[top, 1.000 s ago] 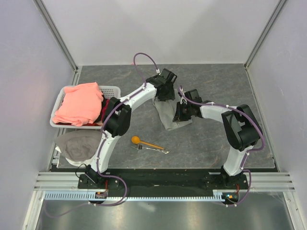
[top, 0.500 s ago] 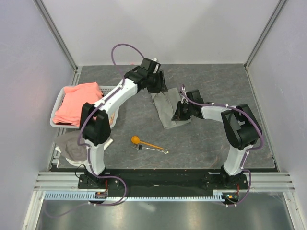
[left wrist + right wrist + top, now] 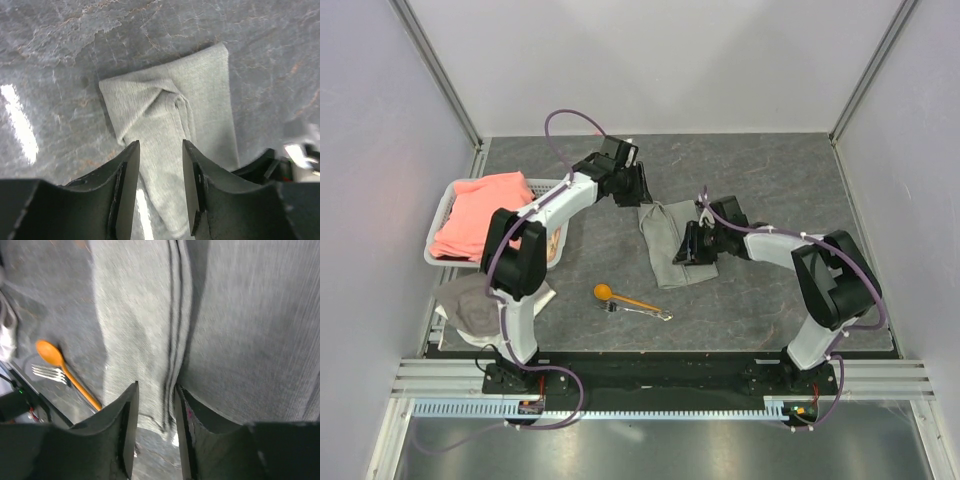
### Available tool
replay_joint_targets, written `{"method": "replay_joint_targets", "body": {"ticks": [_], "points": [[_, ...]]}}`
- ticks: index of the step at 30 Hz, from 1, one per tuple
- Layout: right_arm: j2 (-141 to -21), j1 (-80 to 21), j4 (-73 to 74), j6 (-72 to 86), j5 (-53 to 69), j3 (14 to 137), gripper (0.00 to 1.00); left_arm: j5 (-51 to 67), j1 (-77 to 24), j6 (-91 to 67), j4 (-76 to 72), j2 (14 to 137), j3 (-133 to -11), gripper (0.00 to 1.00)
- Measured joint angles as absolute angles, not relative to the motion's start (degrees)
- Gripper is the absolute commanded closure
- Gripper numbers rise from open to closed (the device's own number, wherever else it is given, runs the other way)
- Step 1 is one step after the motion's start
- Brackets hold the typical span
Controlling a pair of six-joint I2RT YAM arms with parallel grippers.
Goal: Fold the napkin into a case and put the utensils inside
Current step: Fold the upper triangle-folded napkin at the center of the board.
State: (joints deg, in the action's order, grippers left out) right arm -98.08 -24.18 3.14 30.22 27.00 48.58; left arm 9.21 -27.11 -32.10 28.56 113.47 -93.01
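In basket: pink cloth; spoon, fork lie outside folded napkin; L fingers, R fingers both released.

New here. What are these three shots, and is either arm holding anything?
Two robot arms are bolted at the near edge of a grey table. The wide picture looks down from above and behind them; the other two come from cameras on each wrist, with that gripper's own fingers at the bottom. Between the arms lies the grey napkin, folded into a narrow strip. An orange spoon and a metal fork wait nearer the bases. On the left sit a white basket with a pink cloth, and a pale rag. The left gripper and right gripper both stand open over the napkin, holding nothing.
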Motion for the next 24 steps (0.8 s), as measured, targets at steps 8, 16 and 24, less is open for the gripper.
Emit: {"method": "replay_joint_targets", "body": {"ticks": [8,16,24], "points": [[-104.31,-23.75,7.29,27.27,25.10,66.92,0.44,7.53,-27.18,-29.19,25.76,118.52,-93.03,0.66],[-114.87,-23.51,8.69,25.36,23.16,79.22,0.56,6.52,-27.29,-27.00,23.53,118.93,-93.03,0.69],[-118.37,-23.46,9.96,25.19,22.96,82.35,0.64,6.57,-27.53,-26.63,23.20,120.70,-93.03,0.73]]}}
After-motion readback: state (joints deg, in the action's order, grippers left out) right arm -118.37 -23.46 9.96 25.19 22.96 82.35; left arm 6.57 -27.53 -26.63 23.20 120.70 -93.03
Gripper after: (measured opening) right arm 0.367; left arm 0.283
